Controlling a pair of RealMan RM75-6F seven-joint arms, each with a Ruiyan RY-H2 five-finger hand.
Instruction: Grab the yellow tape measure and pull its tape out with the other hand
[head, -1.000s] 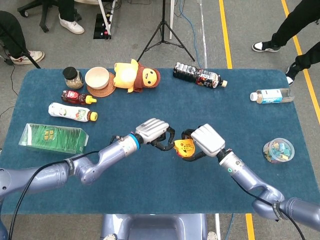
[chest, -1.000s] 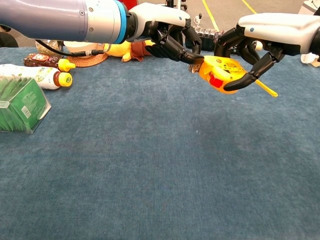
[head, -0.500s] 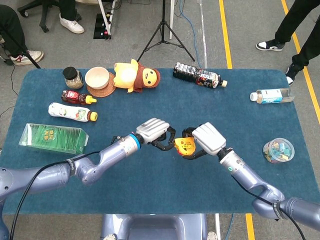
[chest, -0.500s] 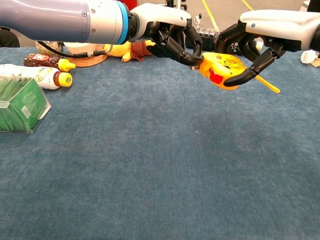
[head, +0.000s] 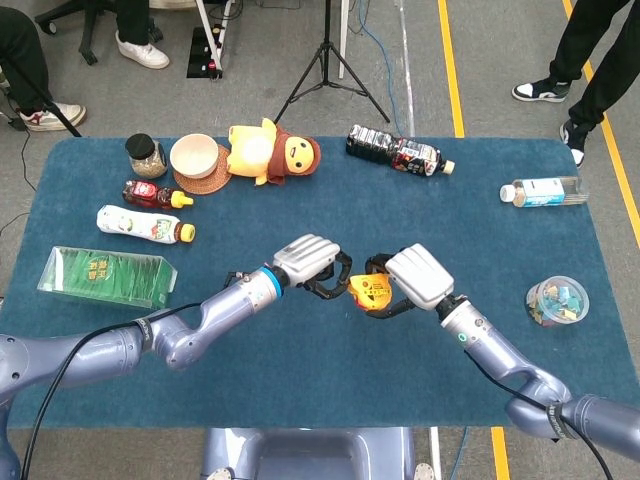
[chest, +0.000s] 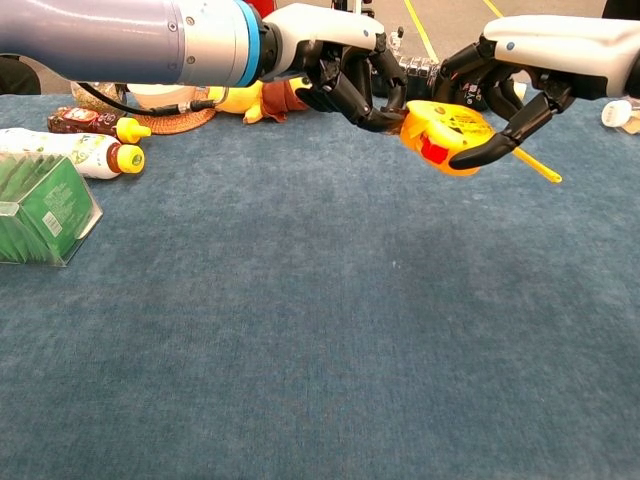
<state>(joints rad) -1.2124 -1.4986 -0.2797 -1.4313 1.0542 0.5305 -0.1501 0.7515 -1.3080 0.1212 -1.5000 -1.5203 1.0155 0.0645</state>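
A: Chest view: the right hand (chest: 520, 75) grips the yellow tape measure (chest: 446, 135), holding it in the air above the blue table (chest: 300, 330).

B: And the left hand (chest: 345, 70)?

A: Its dark fingertips (chest: 385, 115) are bunched right at the tape measure's near edge. Whether they pinch the tape's tip, I cannot tell.

B: Head view agrees: both hands meet at mid-table, the tape measure between them.

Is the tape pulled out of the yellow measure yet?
Not yet: the left hand touches the tape measure, with no tape showing between them.
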